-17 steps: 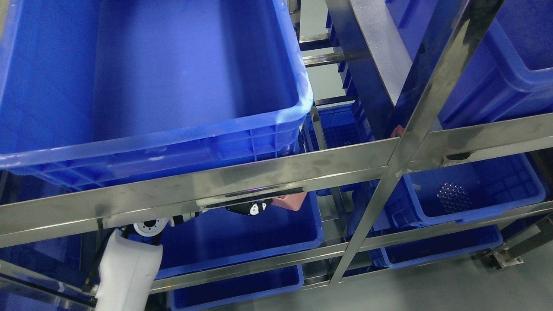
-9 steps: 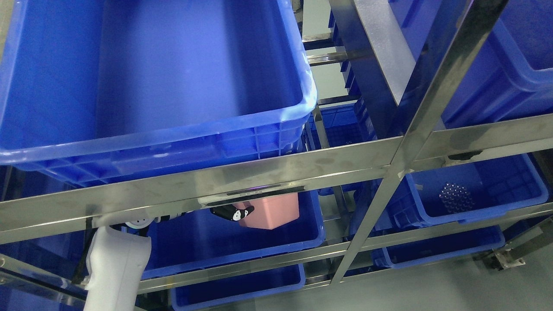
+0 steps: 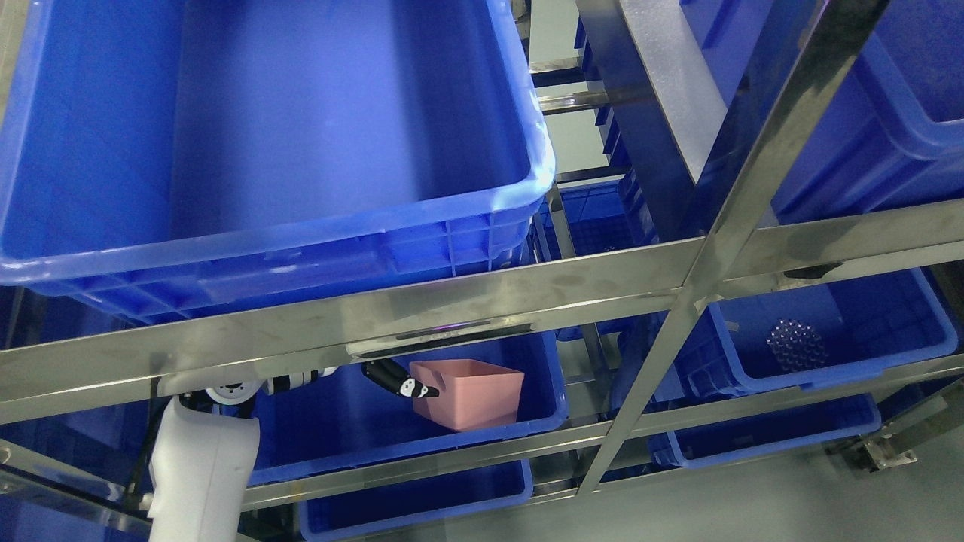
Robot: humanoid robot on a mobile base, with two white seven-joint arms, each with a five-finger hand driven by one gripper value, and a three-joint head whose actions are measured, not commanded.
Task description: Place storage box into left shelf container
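Observation:
A pink open-topped storage box (image 3: 471, 395) sits upright inside the blue left shelf container (image 3: 422, 444) on the middle tier, near its right wall. My left hand (image 3: 399, 380), black with white joints, reaches in under the steel rail. Its fingers are open at the box's left rim. The white left forearm (image 3: 199, 474) rises from the lower left, and the rail hides part of the wrist. My right arm does not show.
A big empty blue bin (image 3: 301, 248) fills the upper tier just above a steel crossbar (image 3: 452, 301). A slanted steel post (image 3: 678, 316) divides the racks. The right bin (image 3: 866, 369) holds a cluster of metal balls (image 3: 794, 345). Another blue bin (image 3: 414, 504) lies below.
The pink box has come down from just under the rail into the left container and turned upright, with my left hand moving down and left along with it. The camera shifted slightly.

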